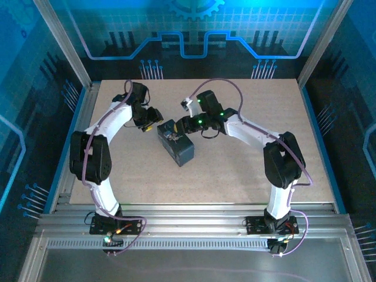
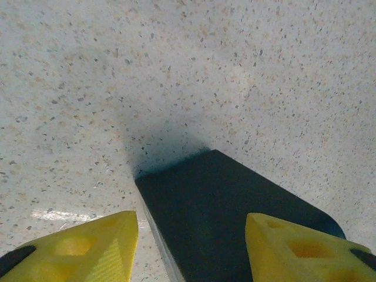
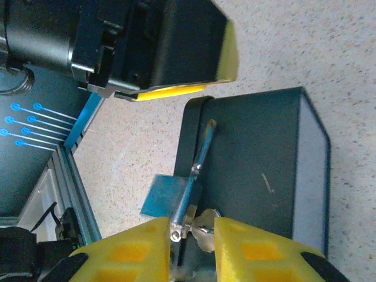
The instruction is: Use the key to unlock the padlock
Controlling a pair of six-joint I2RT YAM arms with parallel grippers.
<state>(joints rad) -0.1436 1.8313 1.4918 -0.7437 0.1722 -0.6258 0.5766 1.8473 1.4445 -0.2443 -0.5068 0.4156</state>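
**Blue Glow Around a Speckled Table**

We are looking at a speckled beige tabletop [image 1: 247, 170] lying under even light. A back wall [image 1: 194, 23] printed with circuit lines and a gear is glowing blue. Aluminium posts [image 1: 63, 41] are framing the corners, and slotted rails [image 1: 194, 226] are running along the near edge.

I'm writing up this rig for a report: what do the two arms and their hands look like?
Both the left arm and right arm have white links, black joints and a lilac cable running along them. The left hand and right hand have blocky yellow fingers with square recesses. Green lights glow on the right arm.
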